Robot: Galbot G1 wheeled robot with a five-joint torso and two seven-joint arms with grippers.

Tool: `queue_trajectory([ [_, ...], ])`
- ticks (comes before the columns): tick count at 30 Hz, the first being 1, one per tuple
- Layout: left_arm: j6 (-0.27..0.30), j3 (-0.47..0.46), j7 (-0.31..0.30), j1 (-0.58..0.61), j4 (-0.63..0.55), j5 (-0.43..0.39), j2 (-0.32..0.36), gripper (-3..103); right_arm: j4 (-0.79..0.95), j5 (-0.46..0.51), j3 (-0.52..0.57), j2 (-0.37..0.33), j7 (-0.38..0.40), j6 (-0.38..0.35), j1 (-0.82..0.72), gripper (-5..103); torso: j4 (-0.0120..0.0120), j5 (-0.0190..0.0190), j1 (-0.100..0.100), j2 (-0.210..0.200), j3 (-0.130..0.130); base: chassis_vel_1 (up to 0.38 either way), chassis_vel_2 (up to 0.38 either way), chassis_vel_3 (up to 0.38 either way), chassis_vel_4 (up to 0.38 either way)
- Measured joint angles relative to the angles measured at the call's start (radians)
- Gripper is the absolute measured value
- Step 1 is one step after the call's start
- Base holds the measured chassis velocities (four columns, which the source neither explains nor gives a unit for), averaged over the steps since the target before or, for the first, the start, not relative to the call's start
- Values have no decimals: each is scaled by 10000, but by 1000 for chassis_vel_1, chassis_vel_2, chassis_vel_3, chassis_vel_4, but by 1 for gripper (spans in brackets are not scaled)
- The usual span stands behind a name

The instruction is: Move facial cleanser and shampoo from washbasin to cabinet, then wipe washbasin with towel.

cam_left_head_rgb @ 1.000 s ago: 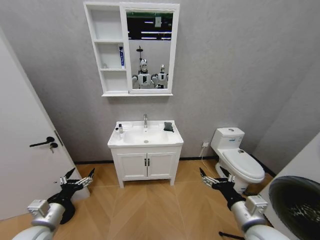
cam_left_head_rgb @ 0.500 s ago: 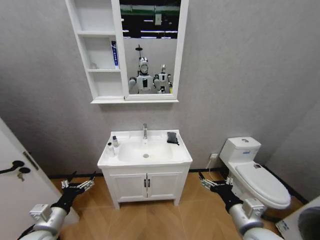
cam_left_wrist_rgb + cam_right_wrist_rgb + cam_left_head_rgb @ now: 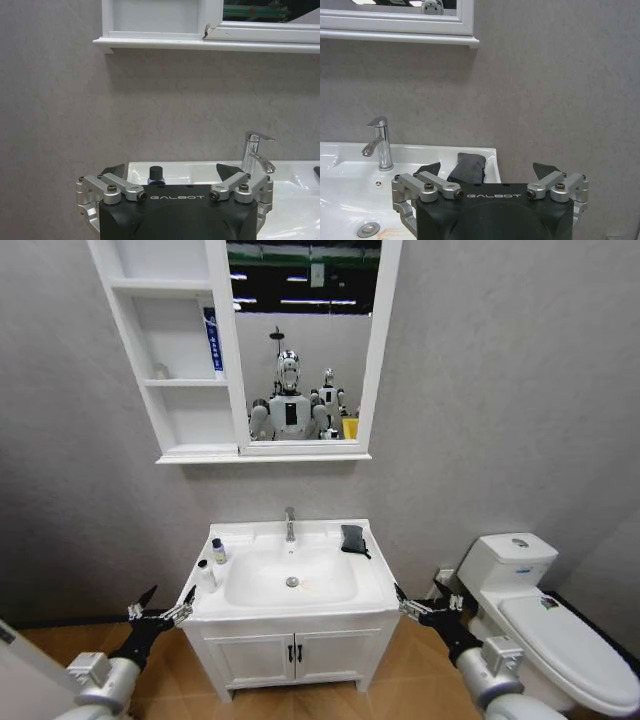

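on the basin's (image 3: pixel 375 585) left rim two bottles (image 3: pixel 211 564) stand upright, nearer the left hand (image 3: pixel 160 612); both hands gape empty, right hand (image 3: pixel 422 606) opposite.

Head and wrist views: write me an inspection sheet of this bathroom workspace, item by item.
Surface: white washbasin, bowl stained reddish-brown beside the drain, chrome tap at the back.
Job's things: two small bottles on the basin's left rim; dark towel folded on the back right corner; cabinet on the wall above, a blue-and-white tube upright on a shelf.
Clutter: nothing seen.
Grippers: left gripper open, low beside the vanity's left; right gripper open, low at its right; both empty.
Cables: one from a wall socket near the toilet.
Surroundings: grey wall, mirror, toilet, wood floor.
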Motion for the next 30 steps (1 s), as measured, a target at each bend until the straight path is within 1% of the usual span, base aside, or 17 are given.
queue_trajectory([
  [4,75,264,-59,-194,232,117,85,100,-61,302,25,-274,202,-4,202,100,5,3,-16,7,-4,56,-23,-61,23],
  [7,52,567,-203,-525,830,228,208,100,-221,852,77,-1058,501,-133,722,100,9,3,-16,8,-4,67,-54,-43,60],
  [8,52,567,-203,-525,830,228,208,100,-221,852,77,-1058,501,-133,722,100,9,3,-16,8,-4,32,-37,-32,62],
  [10,20,737,-193,-848,1436,293,360,100,-288,1117,170,-1631,612,-173,944,100,8,3,-9,6,-1,0,0,0,0],
  [11,20,737,-193,-848,1436,293,360,100,-288,1117,170,-1631,612,-173,944,100,8,3,-9,6,-1,0,0,0,0],
  [12,3,844,-211,-1069,1814,325,419,100,-341,1287,204,-1913,686,-192,1102,100,3,3,-1,3,0,0,0,0,0],
  [13,-28,934,-266,-1288,2152,352,433,100,-392,1417,223,-2102,743,-212,1248,100,6,1,2,2,1,0,0,0,0],
  [16,-53,1041,-353,-1517,2438,359,463,100,-411,1509,260,-2208,760,-242,1324,100,9,2,2,1,1,0,0,0,0],
  [18,-84,1502,-531,-2296,3380,305,656,100,-385,1732,373,-2259,892,-315,1346,100,8,3,2,1,2,0,0,0,0],
  [20,-93,1821,-598,-2894,4087,257,813,100,-361,1790,397,-2221,984,-340,1331,100,4,3,0,1,0,0,0,0,0],
  [21,-93,1821,-598,-2894,4087,257,813,100,-361,1790,397,-2221,984,-340,1331,100,4,3,0,1,0,0,0,0,0],
  [23,-95,2260,-654,-3617,4915,227,979,100,-345,1844,388,-2214,1095,-391,1298,100,5,1,-1,2,1,0,0,0,0],
  [24,-95,2260,-654,-3617,4915,227,979,100,-345,1844,388,-2214,1095,-391,1298,100,5,1,-1,2,1,0,0,0,0],
  [27,-151,2654,-663,-4515,5751,240,1052,100,-400,1857,370,-2242,1171,-408,1268,100,4,2,-1,1,1,0,0,0,0],
  [30,-159,2757,-662,-4793,5986,241,1058,100,-452,1857,370,-2240,1198,-408,1268,100,3,1,0,1,1,0,0,0,0],
])
